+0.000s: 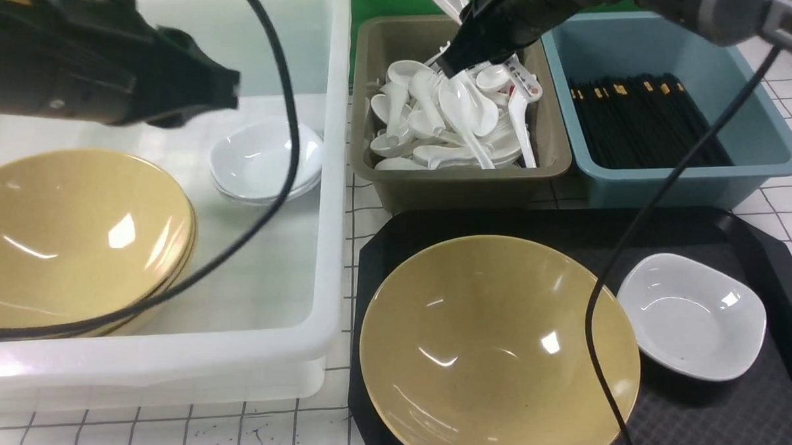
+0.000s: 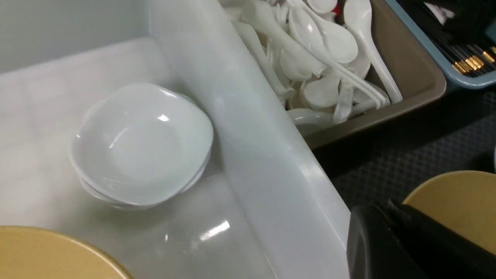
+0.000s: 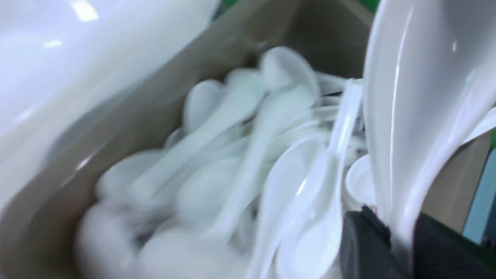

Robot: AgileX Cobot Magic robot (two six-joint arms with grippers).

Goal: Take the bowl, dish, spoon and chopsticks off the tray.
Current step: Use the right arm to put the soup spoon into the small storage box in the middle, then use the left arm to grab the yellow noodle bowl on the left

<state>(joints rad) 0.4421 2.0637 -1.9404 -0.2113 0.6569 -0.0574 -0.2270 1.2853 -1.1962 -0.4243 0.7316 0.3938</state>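
Glossy round bowl, diamond-textured black tray

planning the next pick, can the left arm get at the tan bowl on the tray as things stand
Probably yes: the bowl sits uncovered on the tray, with only a thin cable crossing it. The left gripper hangs shut over the white tub alongside.

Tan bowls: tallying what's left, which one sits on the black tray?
The lone glossy mustard-tan round bowl on the black textured tray; the other bowls are stacked inside the white plastic tub.
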